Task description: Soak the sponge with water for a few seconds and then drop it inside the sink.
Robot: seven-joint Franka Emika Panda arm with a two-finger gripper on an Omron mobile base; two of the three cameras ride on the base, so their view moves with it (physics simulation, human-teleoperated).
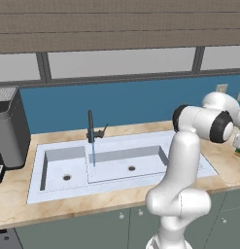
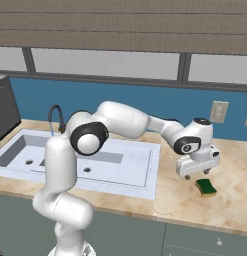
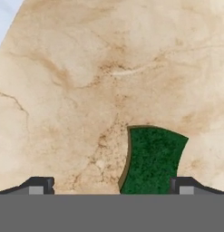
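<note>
While the sponge lies flat on the counter, well to the right of the sink, our gripper hangs just above it, wide open and empty. We should slide over a bit so both fingers straddle it, then go down and squeeze gently.

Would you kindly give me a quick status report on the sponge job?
Gripper open, hovering just above sponge. Sponge flat on counter, right of sink, not gripped. Water running. Nothing in the way.
</note>
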